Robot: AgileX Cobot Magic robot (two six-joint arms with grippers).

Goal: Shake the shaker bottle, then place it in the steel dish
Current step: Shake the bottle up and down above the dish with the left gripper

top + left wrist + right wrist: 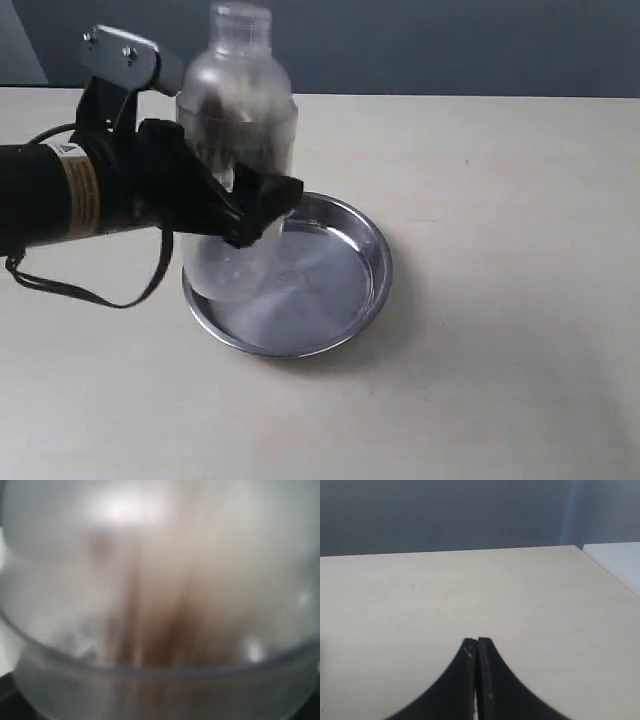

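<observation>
Shaker bottle gripped upright at the steel dish.

The pale surface (500,330) carries the steel dish (335,290). The shaker bottle (235,90), blurred and with brown grains inside, stands upright over the dish's edge nearest the left arm; I cannot tell if it touches the dish. The left end effector (250,205) clamps the bottle's middle. The right end effector (478,652) has its fingers pressed together and holds nothing.

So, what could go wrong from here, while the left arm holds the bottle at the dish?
1. The left gripper clamps the shaker bottle around its middle, and the bottle looks blurred. It might slip or tilt in the grip.
2. Its base is near the left rim of the steel dish, not at the centre. Set down there, it could catch the rim and tip over.
</observation>
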